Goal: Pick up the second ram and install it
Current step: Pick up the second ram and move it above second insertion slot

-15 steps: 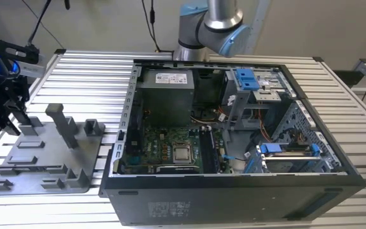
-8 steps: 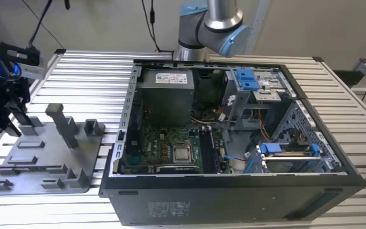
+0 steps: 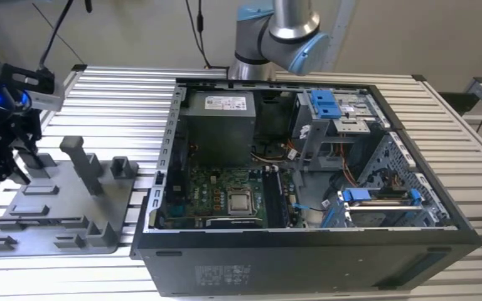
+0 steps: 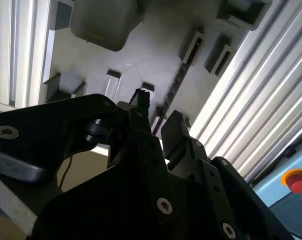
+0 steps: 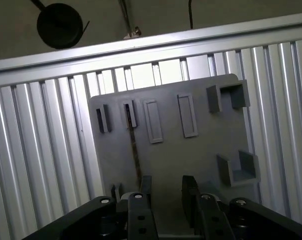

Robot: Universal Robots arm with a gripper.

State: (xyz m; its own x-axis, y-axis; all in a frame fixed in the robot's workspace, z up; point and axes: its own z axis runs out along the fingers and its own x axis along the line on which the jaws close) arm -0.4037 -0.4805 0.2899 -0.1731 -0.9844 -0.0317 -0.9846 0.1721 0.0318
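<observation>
The second ram [image 5: 134,150] stands on edge in a narrow slot of the grey plastic tray [image 5: 171,150], showing as a thin dark strip; the second wrist view shows the ram [image 4: 172,87] the same way. My gripper [image 5: 167,192] hovers above the tray, open, with nothing between its fingers [image 5: 146,187]. The ram's near end lies just outside one finger, not in the gap. In the exterior view the gripper [image 3: 13,169] hangs over the tray [image 3: 57,207] at that view's left.
An open computer case [image 3: 308,251] fills the middle of the ribbed metal table [image 3: 115,88], with the motherboard [image 3: 224,194], power supply [image 3: 218,119] and blue drive brackets [image 3: 325,103] inside. Upright blocks [image 3: 82,163] rise from the tray. A red button [image 4: 297,181] sits off the table edge.
</observation>
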